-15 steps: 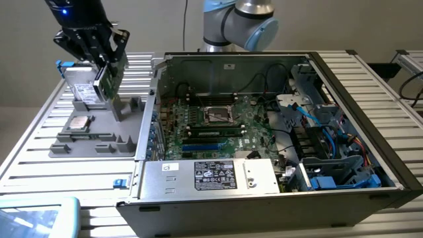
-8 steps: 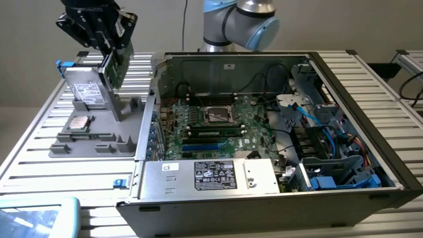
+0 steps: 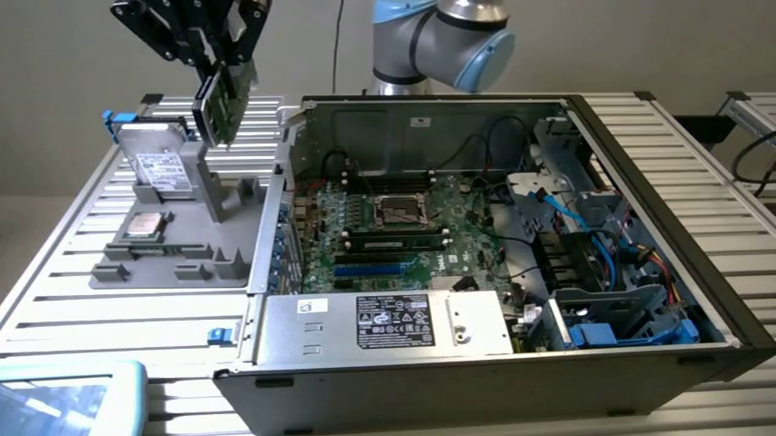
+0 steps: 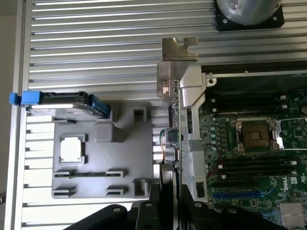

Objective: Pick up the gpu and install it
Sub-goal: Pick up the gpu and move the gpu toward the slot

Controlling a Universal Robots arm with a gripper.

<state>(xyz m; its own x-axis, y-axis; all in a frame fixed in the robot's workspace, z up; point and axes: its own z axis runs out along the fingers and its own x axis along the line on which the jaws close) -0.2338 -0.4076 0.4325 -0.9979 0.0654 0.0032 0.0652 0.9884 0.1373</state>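
Note:
The gpu (image 3: 227, 104) is a thin card with a green circuit board face, hanging upright in the air above the grey parts holder (image 3: 182, 241) at the exterior view's left. My gripper (image 3: 220, 62) is shut on the card's upper edge. The wrist view has the gpu (image 4: 173, 124) edge-on between my black fingers (image 4: 163, 201), its silver end bracket (image 4: 177, 52) at the far end. It hangs over the gap between the holder (image 4: 105, 158) and the open computer case's wall (image 4: 192, 120). The motherboard (image 3: 401, 218) lies inside the case, with blue expansion slots (image 3: 376, 270) near its front.
The holder carries a silver hard drive (image 3: 158, 165) with a white label and a square processor (image 3: 145, 224). A power supply (image 3: 388, 322) fills the case's front; cables and drive bays (image 3: 606, 263) crowd its right. The arm's base (image 3: 424, 36) stands behind the case.

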